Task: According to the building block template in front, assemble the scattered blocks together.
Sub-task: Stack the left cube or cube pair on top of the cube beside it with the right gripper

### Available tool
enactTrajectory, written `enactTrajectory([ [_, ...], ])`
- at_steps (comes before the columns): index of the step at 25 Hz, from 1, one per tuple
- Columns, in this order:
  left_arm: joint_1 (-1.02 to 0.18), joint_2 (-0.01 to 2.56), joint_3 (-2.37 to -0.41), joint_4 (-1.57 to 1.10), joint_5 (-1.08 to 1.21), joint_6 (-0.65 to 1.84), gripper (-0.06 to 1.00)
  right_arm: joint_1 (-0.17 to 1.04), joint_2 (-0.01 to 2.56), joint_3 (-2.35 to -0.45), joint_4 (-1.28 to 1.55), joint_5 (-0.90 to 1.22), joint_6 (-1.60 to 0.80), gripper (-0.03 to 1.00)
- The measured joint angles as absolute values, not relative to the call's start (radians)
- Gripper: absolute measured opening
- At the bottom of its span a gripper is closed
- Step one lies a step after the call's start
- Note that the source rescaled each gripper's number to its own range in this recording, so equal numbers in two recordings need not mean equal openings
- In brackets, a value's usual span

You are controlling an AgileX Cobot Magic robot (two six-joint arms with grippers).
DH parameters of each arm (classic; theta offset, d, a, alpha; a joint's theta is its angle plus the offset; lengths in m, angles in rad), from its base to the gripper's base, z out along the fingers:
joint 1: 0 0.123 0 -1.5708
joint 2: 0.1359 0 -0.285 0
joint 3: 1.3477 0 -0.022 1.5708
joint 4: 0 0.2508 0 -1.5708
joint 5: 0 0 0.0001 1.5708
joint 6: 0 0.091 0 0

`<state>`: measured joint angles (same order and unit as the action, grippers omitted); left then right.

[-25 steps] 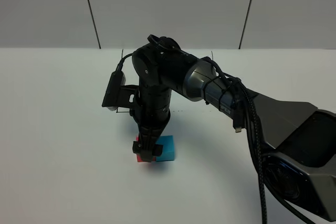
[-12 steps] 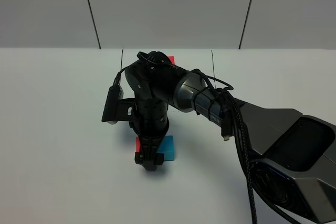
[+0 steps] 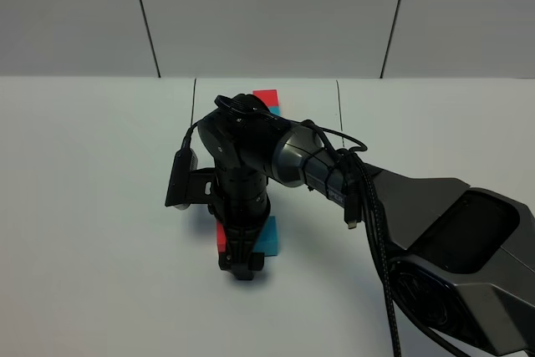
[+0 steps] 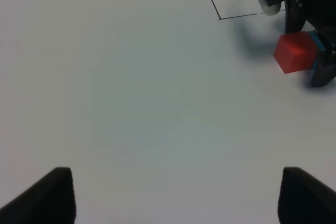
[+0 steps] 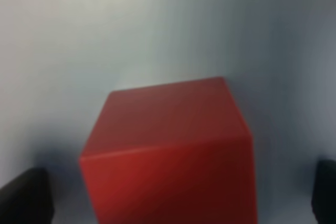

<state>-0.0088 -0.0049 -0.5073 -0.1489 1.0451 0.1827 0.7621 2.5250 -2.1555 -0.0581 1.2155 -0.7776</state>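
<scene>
My right arm (image 3: 401, 198) reaches across and bends down at the wrist. My right gripper (image 3: 240, 267) points straight down over the red block (image 3: 221, 238). Its jaws are spread wide, one on each side of the block, not squeezing it. My left gripper (image 4: 176, 198) hangs well away from the block, jaws spread wide, holding nothing.

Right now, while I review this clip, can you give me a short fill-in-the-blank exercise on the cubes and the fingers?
1. The cube between the right gripper's fingers is ____.
2. Right beside it lies a second cube, coloured ____.
3. The left gripper hangs over bare table with its fingers ____.
4. The template stands within thin lines coloured ____.
Missing words: red; cyan; open; black.
</scene>
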Motion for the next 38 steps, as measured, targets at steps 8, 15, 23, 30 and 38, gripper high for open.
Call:
enactTrajectory([
  [8,-0.009,-0.005,-0.507,-0.149,1.045,0.183,0.68,0.762,2.531,-2.156,-0.05,1.215,-0.778,0.92],
  [15,-0.009,-0.005,-0.507,-0.149,1.045,0.183,0.68,0.762,2.536,-2.161,-0.034,1.211,-0.778,0.71],
  [23,-0.009,-0.005,-0.507,-0.149,1.045,0.183,0.68,0.762,2.538,-2.163,-0.035,1.207,-0.778,0.45],
  [30,-0.009,-0.005,-0.507,-0.149,1.045,0.183,0.68,0.762,2.538,-2.164,-0.035,1.207,-0.778,0.08],
  [38,-0.009,-0.005,-0.507,-0.149,1.045,0.183,0.68,0.762,2.538,-2.164,-0.034,1.207,-0.761,0.01],
])
